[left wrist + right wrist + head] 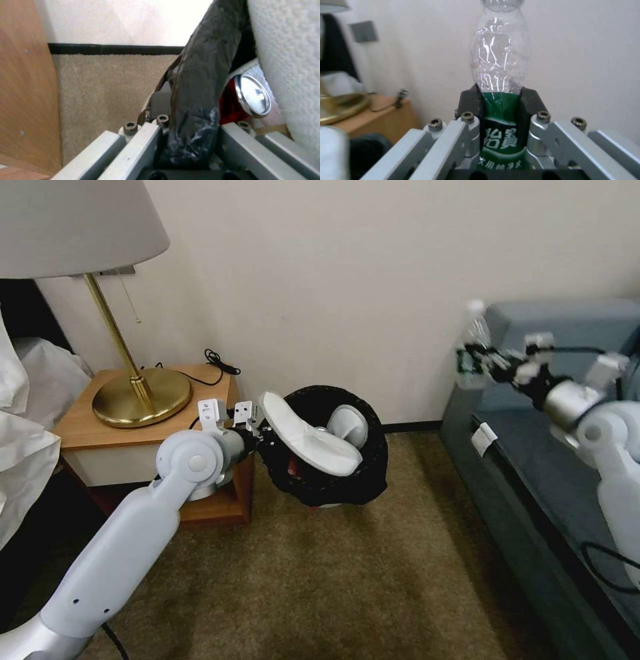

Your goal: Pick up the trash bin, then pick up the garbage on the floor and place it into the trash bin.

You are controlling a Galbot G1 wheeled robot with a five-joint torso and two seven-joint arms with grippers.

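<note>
STEP: bottle to bin | left gripper (pixel 257 437) fingers clenched on trash bin (pixel 363 477) rim, held above the carpet | right gripper (pixel 481 361) fingers grasping clear bottle (pixel 472 340) — well right of bin | NEXT: likely carry it over the slippers (pixel 310 437) — then release.

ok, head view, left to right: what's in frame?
Lamp on the nightstand → left gripper clamped on the trash bin's rim → trash bin holding white slippers → clear bottle held in the right gripper → sofa.
</note>
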